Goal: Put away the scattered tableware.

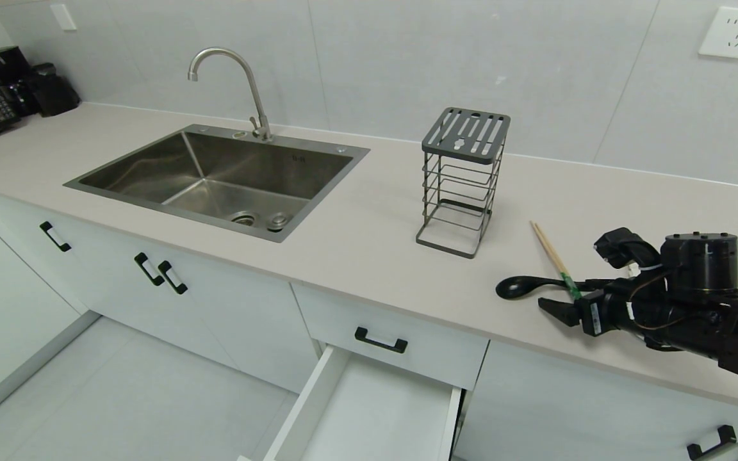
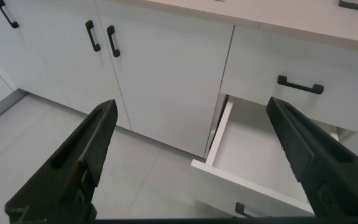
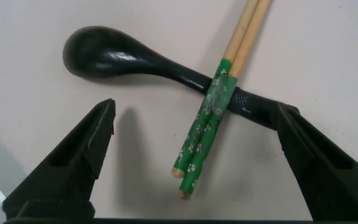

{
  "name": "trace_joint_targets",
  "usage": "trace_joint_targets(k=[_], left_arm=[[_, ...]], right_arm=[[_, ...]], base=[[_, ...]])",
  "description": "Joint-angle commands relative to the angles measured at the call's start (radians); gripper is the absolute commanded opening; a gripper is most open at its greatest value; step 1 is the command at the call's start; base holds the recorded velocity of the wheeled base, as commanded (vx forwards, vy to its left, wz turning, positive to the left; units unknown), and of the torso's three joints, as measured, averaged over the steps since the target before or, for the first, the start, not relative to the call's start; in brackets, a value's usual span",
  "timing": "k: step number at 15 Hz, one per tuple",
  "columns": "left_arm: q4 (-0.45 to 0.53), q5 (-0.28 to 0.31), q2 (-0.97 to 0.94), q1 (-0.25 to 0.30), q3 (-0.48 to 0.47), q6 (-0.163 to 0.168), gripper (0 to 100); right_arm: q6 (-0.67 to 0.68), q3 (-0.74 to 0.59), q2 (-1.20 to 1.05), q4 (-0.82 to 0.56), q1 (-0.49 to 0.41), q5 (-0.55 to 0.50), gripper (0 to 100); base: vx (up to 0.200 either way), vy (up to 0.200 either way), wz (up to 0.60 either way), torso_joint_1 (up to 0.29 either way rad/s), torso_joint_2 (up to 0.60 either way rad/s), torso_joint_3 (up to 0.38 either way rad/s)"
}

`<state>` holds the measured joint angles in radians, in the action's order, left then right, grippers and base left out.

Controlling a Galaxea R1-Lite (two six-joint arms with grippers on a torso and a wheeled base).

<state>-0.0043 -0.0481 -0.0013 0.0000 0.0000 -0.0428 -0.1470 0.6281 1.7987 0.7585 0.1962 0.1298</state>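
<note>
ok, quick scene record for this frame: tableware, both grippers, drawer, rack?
spoon: black, flat on the counter, to the rack's right
chopsticks: a pair, lying across the spoon's handle
right gripper: open, aimed at that crossing, holding nothing
left gripper: open, holding nothing, facing the drawer
drawer: pulled open under the counter
rack: wire, upright, between the sink and the tableware

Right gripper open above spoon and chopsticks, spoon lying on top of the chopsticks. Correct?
Not quite: the chopsticks lie on top, crossing the handle of the black spoon; the right wrist view shows it. The right gripper is open above them.
</note>
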Motion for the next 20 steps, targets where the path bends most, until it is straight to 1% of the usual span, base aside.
trace_joint_targets(k=[1,3,4,8,11,12,17,20], left_arm=[[0.0,0.001,0.001,0.0,0.0,0.0,100],[0.0,0.001,0.001,0.0,0.0,0.0,100],[0.0,-0.001,0.001,0.0,0.0,0.0,100],[0.0,0.001,0.001,0.0,0.0,0.0,100],[0.0,-0.001,0.001,0.0,0.0,0.0,100],[0.0,0.001,0.001,0.0,0.0,0.0,100],[0.0,0.001,0.001,0.0,0.0,0.0,100],[0.0,-0.001,0.001,0.0,0.0,0.0,100]], right_arm=[[0.0,-0.004,0.004,-0.001,0.006,0.001,100],[0.0,-0.001,0.002,-0.001,0.009,0.001,100],[0.0,-0.001,0.001,0.001,0.011,0.001,0],[-0.013,0.004,0.002,0.001,-0.004,-0.022,0],[-0.016,0.022,0.031,0.008,-0.055,-0.027,0],[-0.016,0.035,0.05,0.044,-0.077,-0.027,0],[-0.025,0.048,0.021,0.087,-0.08,-0.029,0],[-0.025,0.041,-0.036,0.116,-0.08,-0.027,0]], base=[[0.0,0.0,0.0,0.0,0.0,0.0],[0.0,0.0,0.0,0.0,0.0,0.0],[0.0,0.0,0.0,0.0,0.0,0.0],[0.0,0.0,0.0,0.0,0.0,0.0],[0.0,0.0,0.0,0.0,0.0,0.0],[0.0,0.0,0.0,0.0,0.0,0.0],[0.0,0.0,0.0,0.0,0.0,0.0],[0.0,0.0,0.0,0.0,0.0,0.0]])
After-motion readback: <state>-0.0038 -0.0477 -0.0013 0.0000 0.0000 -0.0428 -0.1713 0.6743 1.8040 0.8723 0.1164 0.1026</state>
